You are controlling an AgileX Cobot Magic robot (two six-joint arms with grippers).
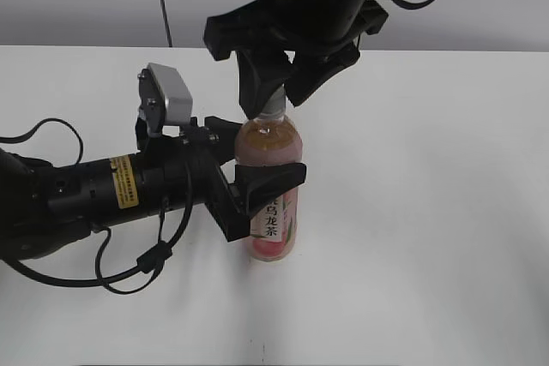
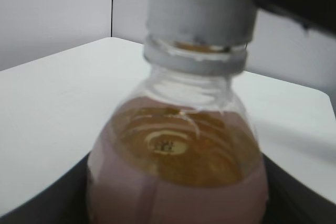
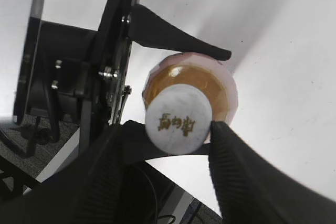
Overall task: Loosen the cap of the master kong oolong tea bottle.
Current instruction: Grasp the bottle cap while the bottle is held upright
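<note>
Master kong oolong tea bottle point(image 1: 273, 186) upright on the table point(image 1: 429, 212), nearly full, so hefty; thin walls will likely flex. My left tool point(image 1: 257, 179) clamps the body just under the shoulder. Right tool point(image 3: 178, 124) pinches the cap point(image 3: 178, 118) from above; ribbed sides should give grip.

Exterior view: from the front, slanted down from about chest height, across the worktop point(image 1: 429, 212) toward the back wall. Left wrist view: level and very near, facing the bottle point(image 2: 178, 171) neck and cap point(image 2: 199, 11). Right wrist view: straight down, close above the cap. Shared by all three: bottle and cap.
</note>
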